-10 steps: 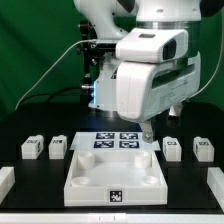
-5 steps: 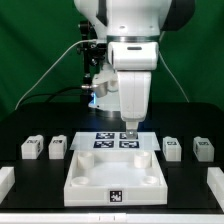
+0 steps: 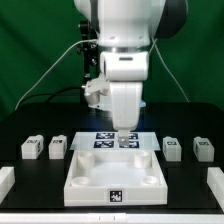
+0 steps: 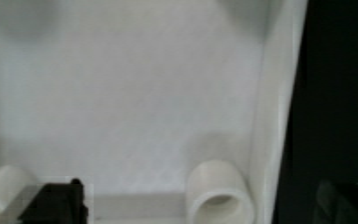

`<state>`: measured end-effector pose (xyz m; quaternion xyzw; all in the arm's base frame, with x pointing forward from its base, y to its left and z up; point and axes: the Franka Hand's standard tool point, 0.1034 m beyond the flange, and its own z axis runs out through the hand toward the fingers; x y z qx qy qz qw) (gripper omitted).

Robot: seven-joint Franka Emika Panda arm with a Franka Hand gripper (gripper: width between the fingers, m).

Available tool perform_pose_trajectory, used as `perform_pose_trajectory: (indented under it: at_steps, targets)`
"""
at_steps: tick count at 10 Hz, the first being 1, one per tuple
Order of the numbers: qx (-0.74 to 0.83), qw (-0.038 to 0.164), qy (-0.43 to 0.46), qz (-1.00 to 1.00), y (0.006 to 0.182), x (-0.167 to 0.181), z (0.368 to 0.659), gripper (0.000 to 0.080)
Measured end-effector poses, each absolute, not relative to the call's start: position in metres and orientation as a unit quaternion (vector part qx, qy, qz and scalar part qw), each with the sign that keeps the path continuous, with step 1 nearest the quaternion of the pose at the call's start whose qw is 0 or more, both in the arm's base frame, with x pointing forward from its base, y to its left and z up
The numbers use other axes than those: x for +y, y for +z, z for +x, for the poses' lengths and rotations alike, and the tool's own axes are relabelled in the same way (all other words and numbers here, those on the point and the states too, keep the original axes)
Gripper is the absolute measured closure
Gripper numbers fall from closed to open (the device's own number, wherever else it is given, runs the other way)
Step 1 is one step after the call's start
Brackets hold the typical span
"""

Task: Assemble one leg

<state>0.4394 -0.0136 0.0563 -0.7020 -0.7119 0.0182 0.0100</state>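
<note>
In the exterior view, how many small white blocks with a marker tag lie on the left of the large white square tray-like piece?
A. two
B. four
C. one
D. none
A: one small white stubby leg block and a second leg block lie on the exterior view's left of the large white square tray-like piece.

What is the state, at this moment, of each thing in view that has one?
gripper: jaws open, holding nothing.
legs at the exterior view's left: two, loose on table, unmounted.
legs at the exterior view's right: two, loose, unmounted.
tray piece: flat on table, visible sockets empty.
</note>
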Motion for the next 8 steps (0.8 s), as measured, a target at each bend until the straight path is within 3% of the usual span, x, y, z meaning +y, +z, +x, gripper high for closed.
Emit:
perform_pose_trajectory:
  at_steps: [2,4,6,7,8]
  targets:
    - [-0.701,0.018,0.026,-0.712,0.026,-0.030,0.417,0.0150]
    - [-0.700,0.023,0.030,-0.713,0.018,-0.030,0.419,0.0150]
    - [-0.700,0.025,0.031,-0.713,0.017,-0.031,0.418,0.0381]
    - [-0.700,0.025,0.031,-0.714,0.017,-0.031,0.418,0.0381]
    - [-0.700,0.025,0.031,-0.714,0.017,-0.031,0.418,0.0556]
